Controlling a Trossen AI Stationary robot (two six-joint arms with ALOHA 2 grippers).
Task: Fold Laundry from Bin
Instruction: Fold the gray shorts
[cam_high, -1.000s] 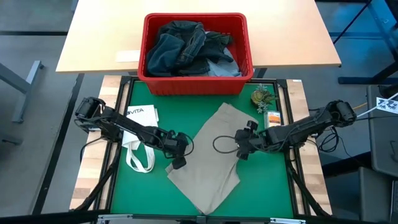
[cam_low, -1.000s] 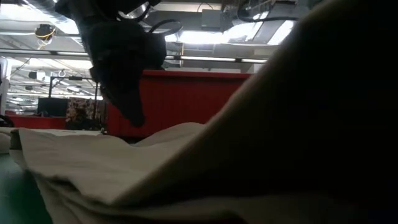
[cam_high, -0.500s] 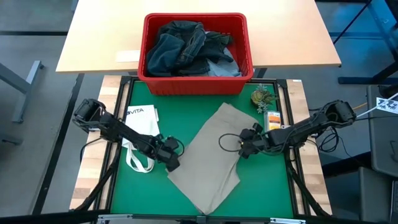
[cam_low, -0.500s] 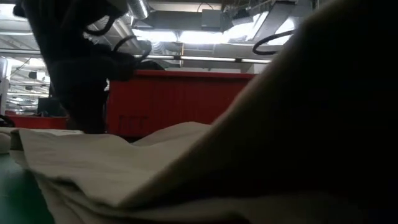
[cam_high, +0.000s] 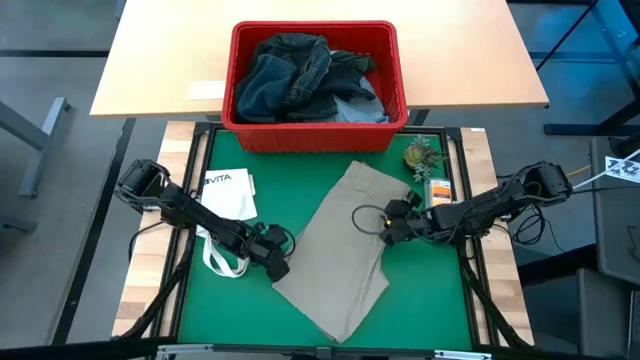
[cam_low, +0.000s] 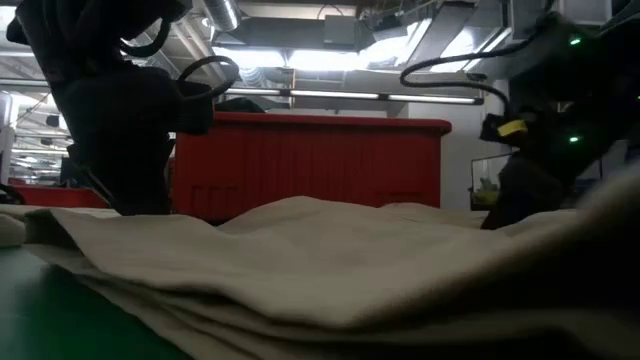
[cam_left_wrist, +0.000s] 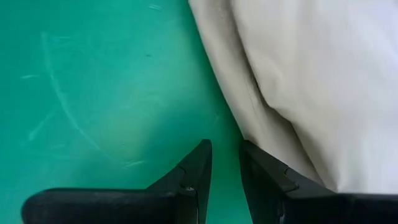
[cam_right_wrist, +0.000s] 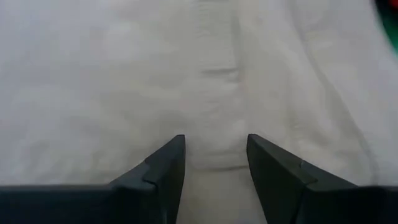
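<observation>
A pale rectangular wooden tabletop (cam_high: 160, 60) stands on grey floor (cam_high: 50, 25) beyond the green work mat (cam_high: 240, 320). Bright ceiling light strips (cam_low: 330, 60) hang among exposed ducts overhead.

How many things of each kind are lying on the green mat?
Beige trousers: 1
White tote bag: 1
Small plant: 1
Orange packet: 1
Total: 4
</observation>
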